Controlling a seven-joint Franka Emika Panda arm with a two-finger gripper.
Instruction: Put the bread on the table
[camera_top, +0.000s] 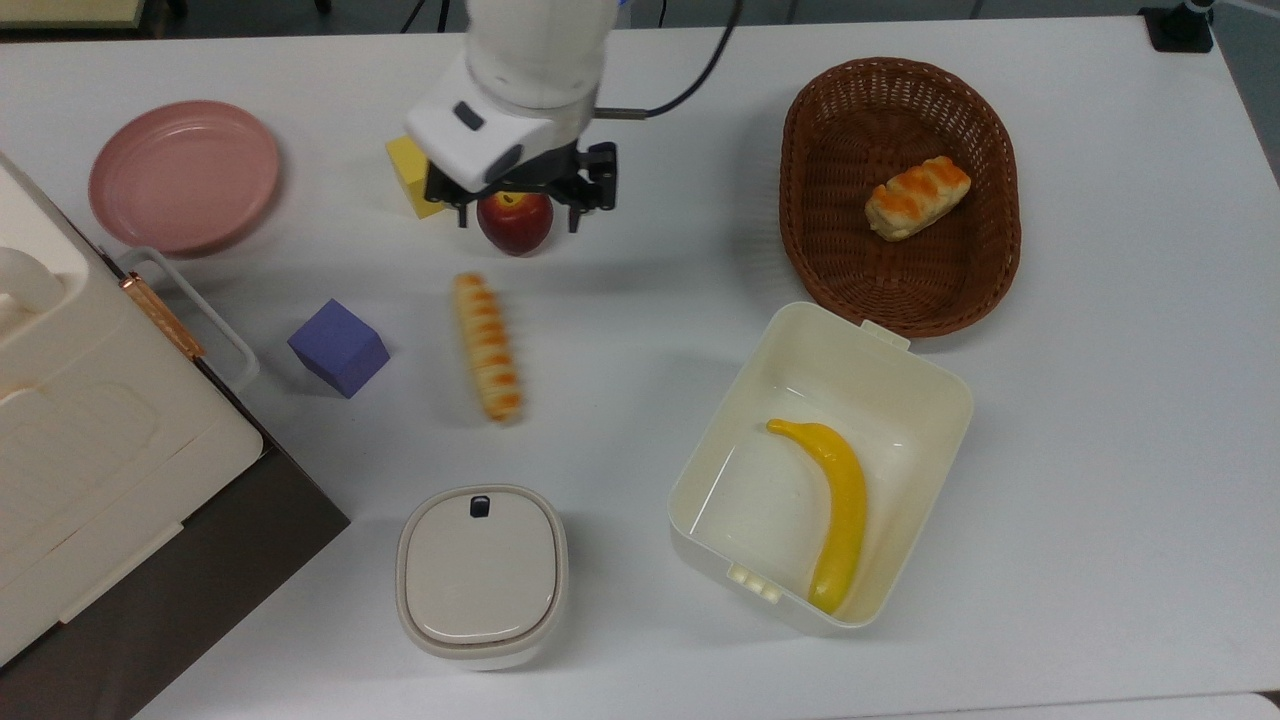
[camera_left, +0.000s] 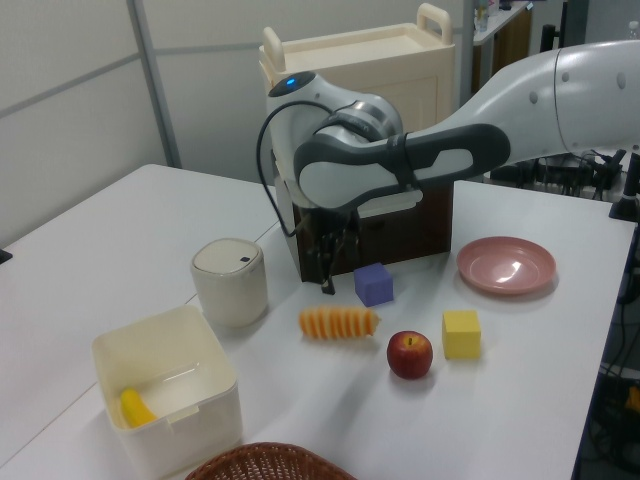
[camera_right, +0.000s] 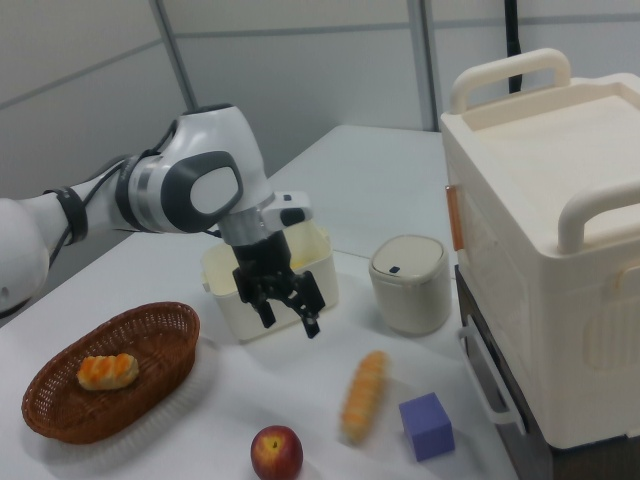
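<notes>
White table (camera_top: 1100, 450), bread (camera_top: 487, 346) lying on it, tool (camera_top: 517, 212) spread wide, empty, above apple (camera_top: 514, 222)

White table (camera_top: 1100, 450), bread (camera_top: 487, 345), apple (camera_top: 515, 222), two cubes, pink plate (camera_top: 184, 175), wicker basket (camera_top: 900, 290), open box (camera_top: 930, 390), lidded canister (camera_top: 482, 575)

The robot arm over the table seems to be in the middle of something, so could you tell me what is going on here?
The gripper is open and empty, hanging above the apple. The bread it was meant to put down lies on the table, between the purple cube and the box with the banana. A shorter glazed bread sits in the wicker basket.
</notes>
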